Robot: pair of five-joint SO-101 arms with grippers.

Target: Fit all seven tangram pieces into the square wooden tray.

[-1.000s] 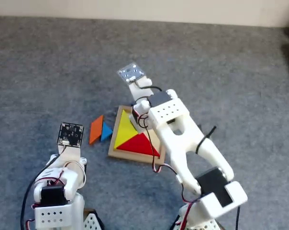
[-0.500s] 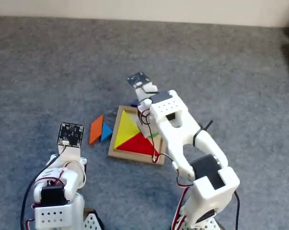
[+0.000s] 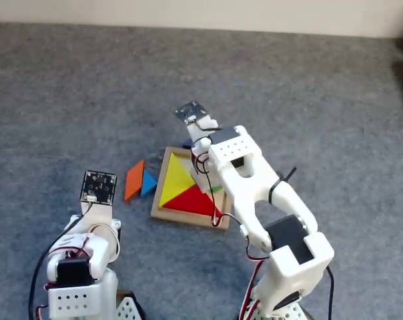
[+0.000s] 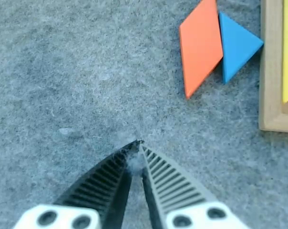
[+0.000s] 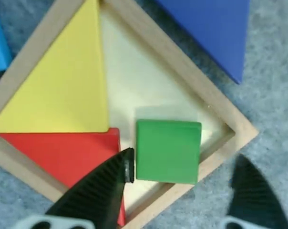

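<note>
Grey, felt-like cloth covers the surface (image 4: 63, 76) on which everything lies. Inside the square wooden tray (image 5: 182, 68) the green square (image 5: 168, 151) is seen lying flat, directly under the right tool (image 5: 189, 171). That tool's jaws are spread wide: one fingertip is close against the square's edge, and the other is held well clear, out past the tray's rim. The red triangle (image 5: 63, 152) is seated beside the near fingertip, and the yellow triangle (image 5: 63, 90) beyond it, both inside the tray; some tray floor is bare. Outside the rim, ahead of that tool, the dark blue triangle (image 5: 210, 28) lies on the cloth. The orange parallelogram (image 4: 200, 45) and light blue triangle (image 4: 237, 45) lie touching each other, well ahead of the left tool (image 4: 137, 162), whose jaws are pressed together on nothing.

The pieces are judged to be thin, stiff and light, with smooth painted faces that could slip. Each would best be pinched across two opposite straight edges near its middle. Little edge height is offered for a hold, and a light piece may be nudged aside on the cloth.
</note>
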